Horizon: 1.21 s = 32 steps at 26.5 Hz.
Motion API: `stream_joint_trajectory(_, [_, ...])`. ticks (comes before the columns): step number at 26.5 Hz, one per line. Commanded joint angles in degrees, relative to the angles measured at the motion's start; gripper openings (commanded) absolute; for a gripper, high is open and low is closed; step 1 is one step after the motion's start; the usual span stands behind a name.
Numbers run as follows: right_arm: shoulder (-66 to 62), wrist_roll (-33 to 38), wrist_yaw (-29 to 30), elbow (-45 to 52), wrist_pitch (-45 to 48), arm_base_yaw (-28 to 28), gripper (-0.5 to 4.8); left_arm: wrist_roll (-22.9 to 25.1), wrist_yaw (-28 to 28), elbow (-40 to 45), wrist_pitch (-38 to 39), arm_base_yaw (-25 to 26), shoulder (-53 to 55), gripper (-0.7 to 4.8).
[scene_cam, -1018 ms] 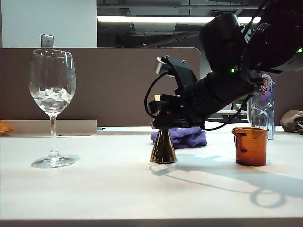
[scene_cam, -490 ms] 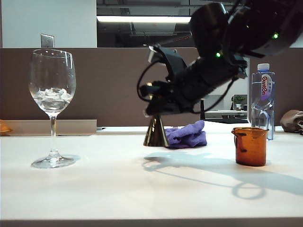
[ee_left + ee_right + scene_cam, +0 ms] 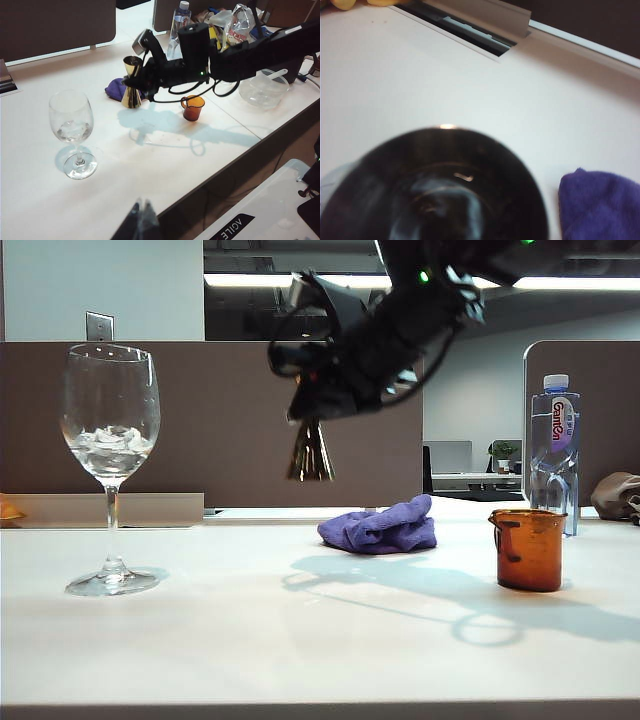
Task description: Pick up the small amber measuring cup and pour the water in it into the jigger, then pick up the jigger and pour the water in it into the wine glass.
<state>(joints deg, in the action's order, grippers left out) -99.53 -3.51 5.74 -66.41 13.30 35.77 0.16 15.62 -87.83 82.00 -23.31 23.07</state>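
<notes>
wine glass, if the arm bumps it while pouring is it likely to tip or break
Probably tippy: the wine glass carries a large bowl on a thin stem over a small round foot. It looks like thin clear glass, so likely fragile. The right gripper, bringing the jigger over, should likely avoid the rim.

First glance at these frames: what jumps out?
The right gripper has its jaws shut on the gold jigger, holding it upright in the air above the table, between the wine glass at the left and the purple cloth. The small amber measuring cup stands on the table at the right. The left gripper hangs idle, off to the side.
</notes>
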Motion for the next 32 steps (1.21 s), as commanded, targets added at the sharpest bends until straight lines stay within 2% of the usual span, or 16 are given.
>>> stream_joint_trajectory(1, [0.63, -2.27, -2.71, -3.91, -3.54, 1.22, -0.01, -0.17, 0.07, -0.17, 0.20, -0.04, 0.04, -0.02])
stream_joint_trajectory(13, [0.50, -7.69, -6.75, -14.75, -12.81, 7.69, -0.01, -0.17, 0.07, -0.17, 0.20, -0.04, 0.04, -0.02])
stream_joint_trajectory(23, [-0.98, -10.10, -7.41, -18.60, -15.23, 9.68, -0.01, -0.17, 0.07, -0.17, 0.20, -0.04, 0.04, -0.02])
stream_joint_trajectory(32, [-6.05, -12.39, -8.72, -26.82, -20.81, 11.80, -0.01, -0.17, 0.07, -0.15, 0.20, -0.04, 0.04, -0.02])
